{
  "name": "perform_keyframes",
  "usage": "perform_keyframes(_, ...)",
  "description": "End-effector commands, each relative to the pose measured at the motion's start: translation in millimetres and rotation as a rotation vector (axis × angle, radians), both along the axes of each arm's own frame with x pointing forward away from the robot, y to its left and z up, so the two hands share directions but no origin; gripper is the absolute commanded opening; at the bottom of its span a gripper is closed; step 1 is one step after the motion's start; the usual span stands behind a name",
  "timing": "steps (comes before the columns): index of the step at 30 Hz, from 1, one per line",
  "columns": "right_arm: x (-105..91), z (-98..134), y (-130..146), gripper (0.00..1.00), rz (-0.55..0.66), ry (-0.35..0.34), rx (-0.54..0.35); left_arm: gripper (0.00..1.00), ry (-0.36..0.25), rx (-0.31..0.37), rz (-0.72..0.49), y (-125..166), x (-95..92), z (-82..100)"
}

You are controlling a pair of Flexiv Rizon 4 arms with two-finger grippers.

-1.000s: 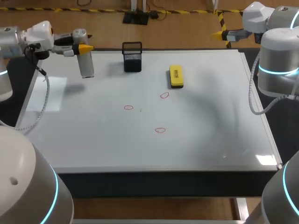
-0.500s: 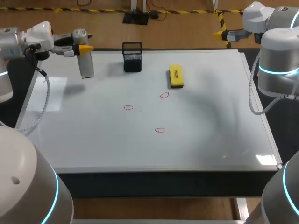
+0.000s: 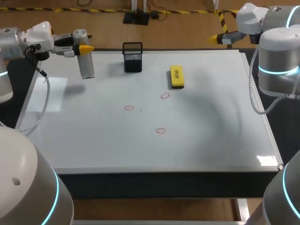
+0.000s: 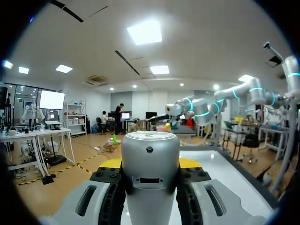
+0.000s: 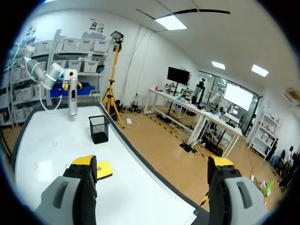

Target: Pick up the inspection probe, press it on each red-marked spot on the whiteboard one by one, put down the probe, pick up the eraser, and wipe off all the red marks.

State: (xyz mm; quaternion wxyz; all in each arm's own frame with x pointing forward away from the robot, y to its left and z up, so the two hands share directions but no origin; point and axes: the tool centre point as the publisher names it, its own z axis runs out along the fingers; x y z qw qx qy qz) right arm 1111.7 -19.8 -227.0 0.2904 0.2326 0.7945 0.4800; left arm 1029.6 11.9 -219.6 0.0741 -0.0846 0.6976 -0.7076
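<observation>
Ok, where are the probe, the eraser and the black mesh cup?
probe [image 3: 86,67], head view, middle of its grey body.
eraser [image 3: 176,76], head view, centre of its yellow top.
black mesh cup [image 3: 133,62], head view, its front wall.

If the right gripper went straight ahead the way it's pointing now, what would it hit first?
Likely nothing: the right gripper points just past the far edge of the whiteboard, clear of what stands on it. The black mesh holder sits beside that line, though depth is unclear.
</observation>
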Motion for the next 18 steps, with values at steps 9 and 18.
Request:
perform_keyframes(9,2.5,-18,21,1.00,0.313,0.140,-0.299,0.00,-0.001,0.001,0.003,-1,-1.0,1.2)
perform_keyframes(18,-5.8,-34,45,1.00,0.642,0.156,-0.524,0.00,-0.001,0.001,0.003,-1,-1.0,1.2)
